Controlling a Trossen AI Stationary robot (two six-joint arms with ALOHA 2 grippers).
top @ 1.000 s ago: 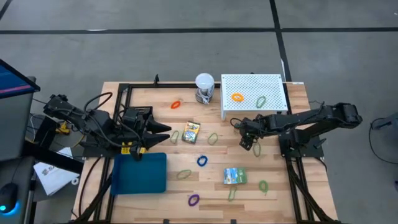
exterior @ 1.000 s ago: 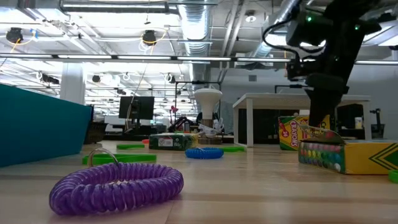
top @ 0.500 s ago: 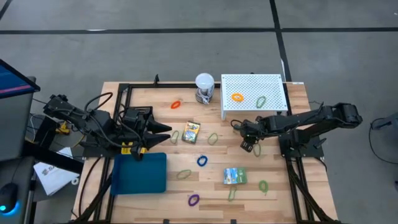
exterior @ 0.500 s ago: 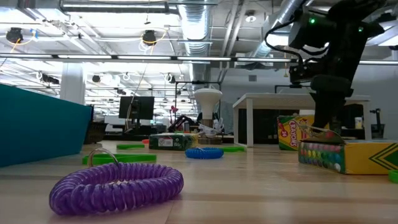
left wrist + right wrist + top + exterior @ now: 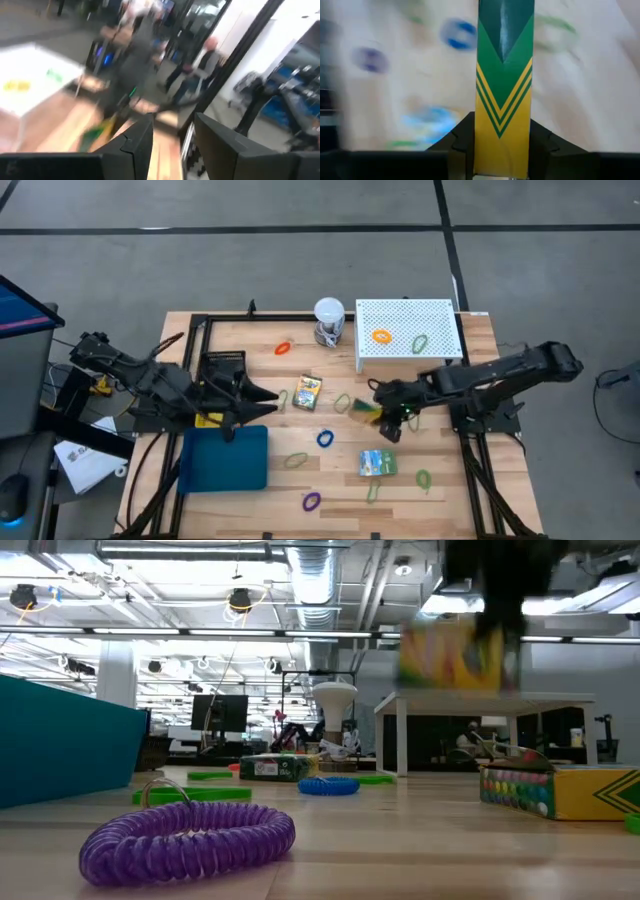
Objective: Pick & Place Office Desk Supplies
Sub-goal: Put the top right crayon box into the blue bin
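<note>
Right gripper (image 5: 385, 416) near the table's (image 5: 470, 490) middle, clamped on a green-yellow packet (image 5: 503, 90), plain in its wrist view; from above only a smear, probably airborne. Left gripper (image 5: 268, 402) by the blue tray's (image 5: 224, 460) far edge, fingers parted, empty.

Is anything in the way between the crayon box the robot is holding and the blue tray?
Nothing tall. The right gripper holds the crayon box lifted off the table. Toward the blue tray only flat things lie: a blue loop and a green loop. The left gripper is moving beside the tray's top edge.
</note>
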